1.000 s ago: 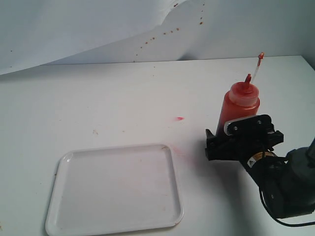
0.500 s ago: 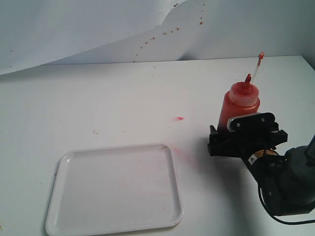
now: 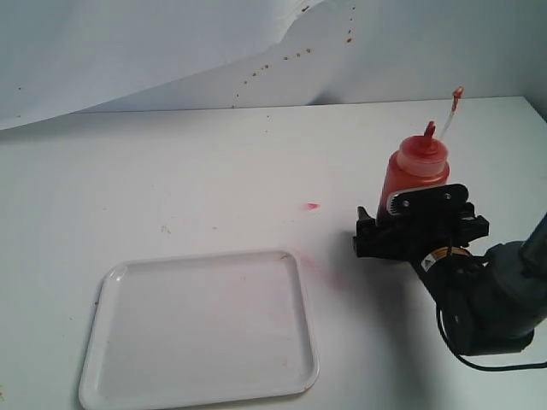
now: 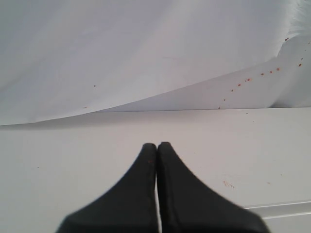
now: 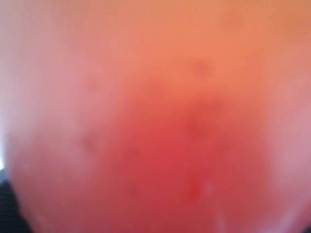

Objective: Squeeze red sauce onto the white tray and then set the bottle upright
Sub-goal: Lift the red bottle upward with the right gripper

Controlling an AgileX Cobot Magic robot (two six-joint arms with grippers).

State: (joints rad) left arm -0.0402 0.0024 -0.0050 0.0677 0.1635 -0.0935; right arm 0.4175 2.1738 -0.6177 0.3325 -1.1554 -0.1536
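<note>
The bottle (image 3: 413,182) stands upright on the table at the right, red showing through it, with its thin nozzle and tethered tip cap (image 3: 457,92) on top. My right gripper (image 3: 386,231) is open round its lower part from the near side. In the right wrist view the bottle (image 5: 155,116) fills the picture as a red blur and hides the fingers. The white tray (image 3: 201,329) lies flat at the near left, apart from the bottle; no blob of red sauce shows on it. My left gripper (image 4: 157,145) is shut on nothing and hangs over bare table.
A small pink smear (image 3: 312,206) marks the table between tray and bottle. A crumpled white backdrop (image 3: 171,51) with reddish specks rises behind the table. The tray's corner (image 4: 286,213) shows in the left wrist view. The table's right edge is near the right arm.
The right gripper and the bottle have shifted together slightly away from the near edge. The tray has not moved.
</note>
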